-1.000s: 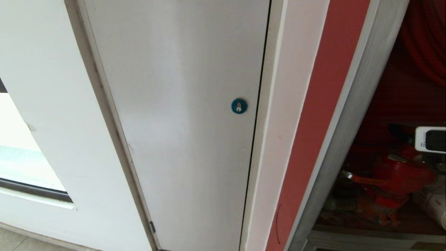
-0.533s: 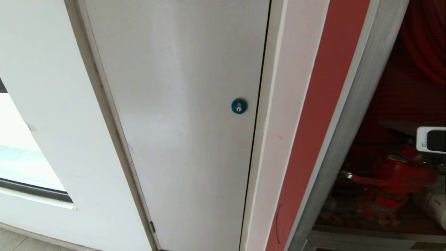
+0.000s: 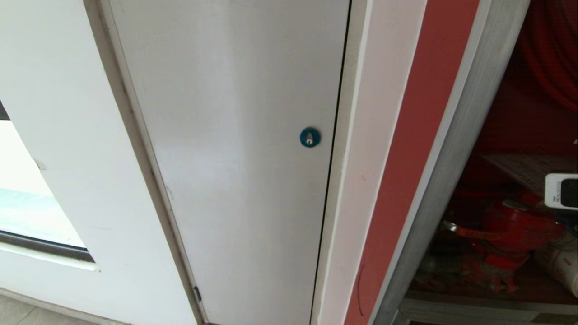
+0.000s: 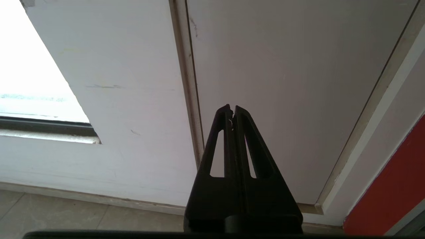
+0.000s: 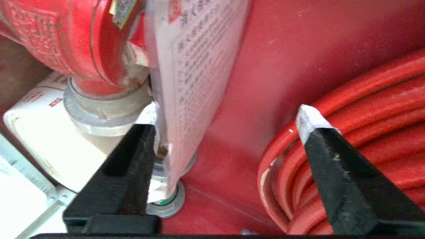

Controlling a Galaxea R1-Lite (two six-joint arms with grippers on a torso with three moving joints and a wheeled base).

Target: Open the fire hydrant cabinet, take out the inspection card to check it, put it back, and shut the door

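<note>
Since a second ago my right gripper [image 5: 229,139] has spread wide, letting go of the inspection card [image 5: 196,76], which stands edge-on inside the fire hydrant cabinet [image 3: 456,149] against my 9 o'clock finger, long axis toward 12; left gripper [image 4: 232,111] idles closed.

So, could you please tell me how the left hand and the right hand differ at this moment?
The left hand has its black fingers pressed together, while the right hand stands wide open. The left hand points at the plain grey-white panel outside; the right hand is inside the red fire hydrant cabinet, one finger beside the white printed inspection card. Both hold nothing.
</note>
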